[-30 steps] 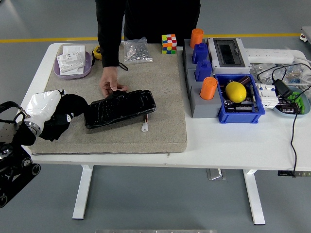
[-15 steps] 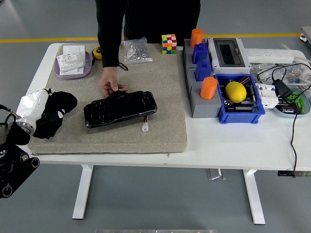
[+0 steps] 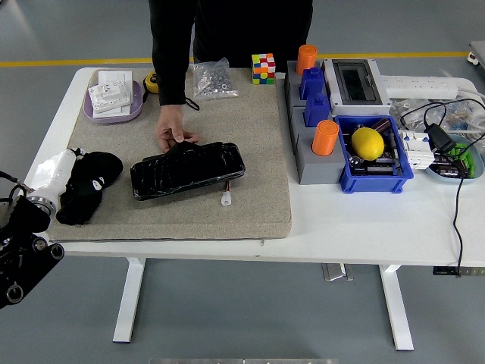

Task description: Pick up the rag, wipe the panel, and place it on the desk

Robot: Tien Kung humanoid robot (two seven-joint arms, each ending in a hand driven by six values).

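The black rag [image 3: 91,183] lies bunched on the left end of the grey mat [image 3: 250,152], draped over the fingers of my left hand [image 3: 67,182]. That white hand comes in from the left table edge and is shut on the rag. The black glossy panel [image 3: 188,168] lies just right of the rag, apart from it, with a small white connector [image 3: 226,199] at its near side. A person's hand [image 3: 173,135] presses on the panel's far left edge.
A purple tray [image 3: 114,110] of white parts, a yellow tape measure [image 3: 152,82], a bag of screws [image 3: 212,79] and a colour cube [image 3: 263,67] line the far edge. Grey and blue bins [image 3: 375,178] with orange cups, a lemon and cables stand at the right.
My left hand has pulled back to the left with the rag, away from the panel. The panel shifted slightly and the person's hand stays on it.
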